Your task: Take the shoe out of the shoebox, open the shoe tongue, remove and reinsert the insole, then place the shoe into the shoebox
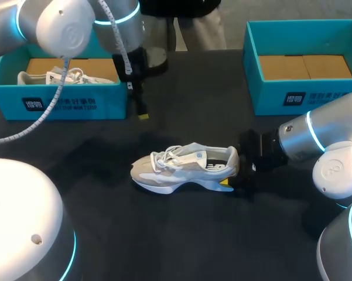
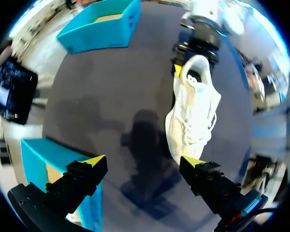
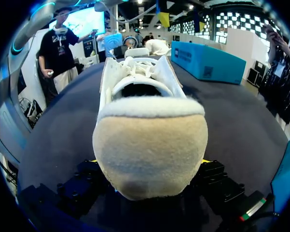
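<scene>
A white and beige shoe [image 1: 184, 168] lies on its sole in the middle of the dark table, toe toward my left. My right gripper [image 1: 233, 174] is at its heel, with a finger on each side, shut on it. In the right wrist view the beige heel [image 3: 149, 150] fills the space between the fingers, and the laces and tongue lie beyond. My left gripper [image 1: 142, 114] hangs open above the table beside the left box, holding nothing. The left wrist view has the shoe [image 2: 193, 111] ahead of the open left gripper [image 2: 142, 162], with my right arm at its heel.
A teal shoebox [image 1: 58, 102] at the back left holds a second white shoe [image 1: 64, 76]. Another teal shoebox [image 1: 304, 96] at the back right shows only its cardboard floor. Dark table [image 1: 181, 234] stretches in front of the shoe.
</scene>
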Available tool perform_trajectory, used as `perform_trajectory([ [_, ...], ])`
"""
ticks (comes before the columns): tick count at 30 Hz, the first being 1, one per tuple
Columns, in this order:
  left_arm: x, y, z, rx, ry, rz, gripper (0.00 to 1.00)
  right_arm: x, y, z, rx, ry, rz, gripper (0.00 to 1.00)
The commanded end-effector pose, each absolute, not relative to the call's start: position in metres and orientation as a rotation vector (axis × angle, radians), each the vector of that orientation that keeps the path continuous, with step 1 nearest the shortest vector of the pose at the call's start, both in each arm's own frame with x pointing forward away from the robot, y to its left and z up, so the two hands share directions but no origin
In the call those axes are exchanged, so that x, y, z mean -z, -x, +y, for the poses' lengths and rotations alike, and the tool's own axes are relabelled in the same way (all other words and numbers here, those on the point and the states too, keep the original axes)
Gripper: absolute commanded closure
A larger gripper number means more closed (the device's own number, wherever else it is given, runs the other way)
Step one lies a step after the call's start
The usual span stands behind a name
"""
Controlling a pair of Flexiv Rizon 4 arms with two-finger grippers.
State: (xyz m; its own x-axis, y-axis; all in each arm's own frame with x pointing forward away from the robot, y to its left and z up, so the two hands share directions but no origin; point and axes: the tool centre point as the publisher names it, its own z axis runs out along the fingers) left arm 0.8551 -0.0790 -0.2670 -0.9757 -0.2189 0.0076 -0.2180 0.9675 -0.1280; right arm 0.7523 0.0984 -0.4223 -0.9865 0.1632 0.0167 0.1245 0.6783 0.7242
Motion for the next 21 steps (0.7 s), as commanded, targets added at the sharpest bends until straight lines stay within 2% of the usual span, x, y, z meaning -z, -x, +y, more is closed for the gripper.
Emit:
perform_trajectory([
  [1, 0.264, -0.843, -0.08, 0.121, 0.815, 2.986, 0.0, 0.425, -0.755, 0.101, -1.206, -0.246, 2.837, 1.0],
  [6, 0.266, -0.83, -0.085, 0.111, 1.089, 2.879, 0.0, 0.425, -0.755, 0.101, -1.206, -0.246, 2.837, 1.0],
  [21, 0.275, -0.791, -0.128, 0.172, 1.401, 2.654, 0.0, 0.425, -0.755, 0.101, -1.206, -0.246, 2.837, 1.0],
])
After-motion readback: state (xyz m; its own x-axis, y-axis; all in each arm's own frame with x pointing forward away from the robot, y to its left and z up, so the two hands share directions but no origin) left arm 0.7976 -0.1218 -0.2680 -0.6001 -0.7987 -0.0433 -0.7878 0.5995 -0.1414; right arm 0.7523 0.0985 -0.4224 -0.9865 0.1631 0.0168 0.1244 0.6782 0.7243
